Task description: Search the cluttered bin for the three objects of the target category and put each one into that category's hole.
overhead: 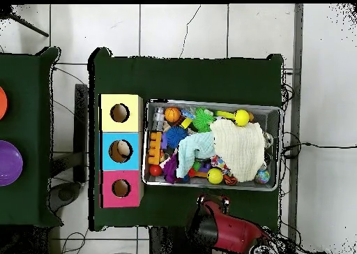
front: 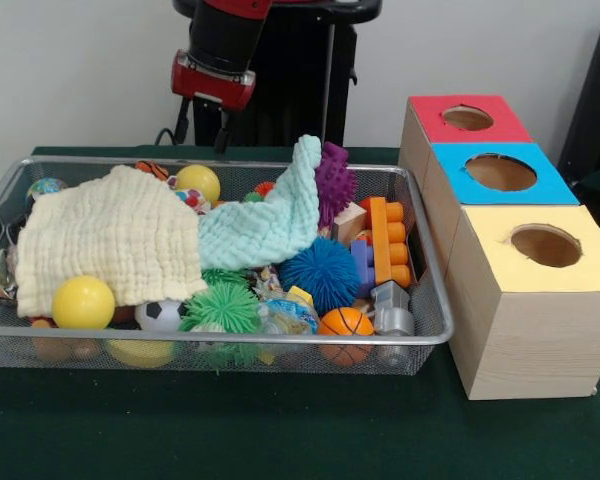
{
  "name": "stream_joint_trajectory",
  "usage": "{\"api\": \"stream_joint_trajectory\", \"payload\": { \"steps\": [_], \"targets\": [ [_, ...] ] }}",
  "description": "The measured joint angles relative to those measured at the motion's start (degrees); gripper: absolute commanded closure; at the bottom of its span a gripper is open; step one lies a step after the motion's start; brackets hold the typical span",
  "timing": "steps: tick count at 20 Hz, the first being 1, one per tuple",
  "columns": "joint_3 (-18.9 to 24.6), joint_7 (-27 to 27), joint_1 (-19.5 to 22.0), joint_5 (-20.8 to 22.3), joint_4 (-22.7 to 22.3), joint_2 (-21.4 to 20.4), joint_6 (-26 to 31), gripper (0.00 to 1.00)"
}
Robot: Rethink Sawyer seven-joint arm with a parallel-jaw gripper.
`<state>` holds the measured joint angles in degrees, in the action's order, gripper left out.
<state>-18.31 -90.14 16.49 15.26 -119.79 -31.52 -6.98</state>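
The wire mesh bin (front: 230, 340) sits on the green table, full of toys; it also shows in the overhead view (overhead: 275, 109). A cream cloth (front: 110, 235) and a pale teal cloth (front: 265, 220) cover much of its contents. The red-topped box's hole (front: 467, 118) is at the far end of the box row, to the right of the bin, and shows in the overhead view (overhead: 120, 188). My gripper (front: 212, 90) hangs behind the bin's far rim, above the table and holding nothing that shows; in the overhead view it (overhead: 213, 208) is just outside the bin.
Blue-topped (front: 500, 172) and yellow-topped (front: 546, 245) boxes stand in the same row. In the bin lie a yellow ball (front: 83, 302), a green spiky ball (front: 223, 305), a blue spiky ball (front: 322, 272), a small basketball (front: 345, 322), a purple spiky toy (front: 335, 185) and orange blocks (front: 388, 240).
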Motion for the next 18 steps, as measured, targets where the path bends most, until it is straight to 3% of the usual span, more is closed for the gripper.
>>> {"api": "stream_joint_trajectory", "payload": {
  "steps": [10, 18],
  "targets": [
    [-0.51, 0.0, 3.56, 2.15, -0.22, 3.83, -1.44, 0.0],
    [-0.68, 0.0, 4.35, 2.99, -0.22, 8.49, -7.17, 0.0]
  ]
}}
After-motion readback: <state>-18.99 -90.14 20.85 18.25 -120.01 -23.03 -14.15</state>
